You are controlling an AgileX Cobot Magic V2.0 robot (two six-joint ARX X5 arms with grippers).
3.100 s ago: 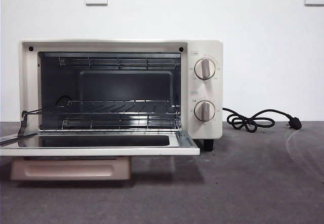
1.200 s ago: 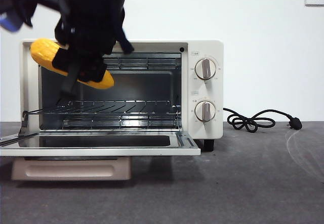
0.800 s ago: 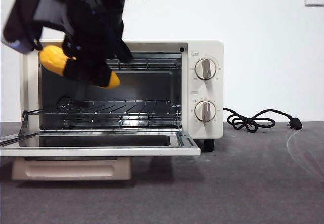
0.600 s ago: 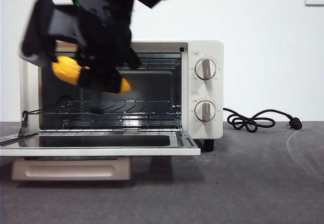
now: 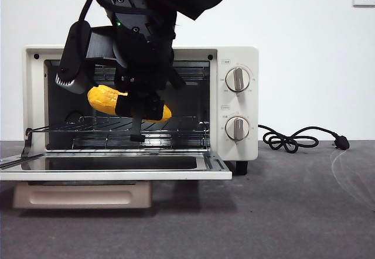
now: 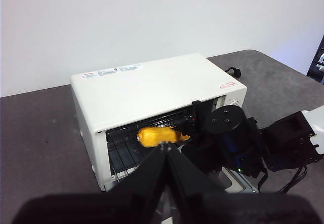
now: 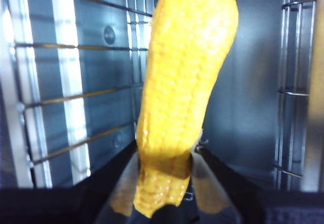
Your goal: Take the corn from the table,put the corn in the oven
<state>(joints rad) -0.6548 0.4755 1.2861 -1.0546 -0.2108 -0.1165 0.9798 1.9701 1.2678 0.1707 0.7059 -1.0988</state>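
Corn [image 5: 126,103]: held near one end in my right gripper [image 7: 164,171], tilted, just above the rack [image 5: 176,124] in the oven [image 5: 234,54] mouth | held long-end leftward to clear the frame | open room far and right | left gripper [image 6: 165,145] waits, jaws together.

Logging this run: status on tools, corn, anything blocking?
Right tool opening on corn, above the oven rack. Left tool shut, waiting. Door down, path clear.
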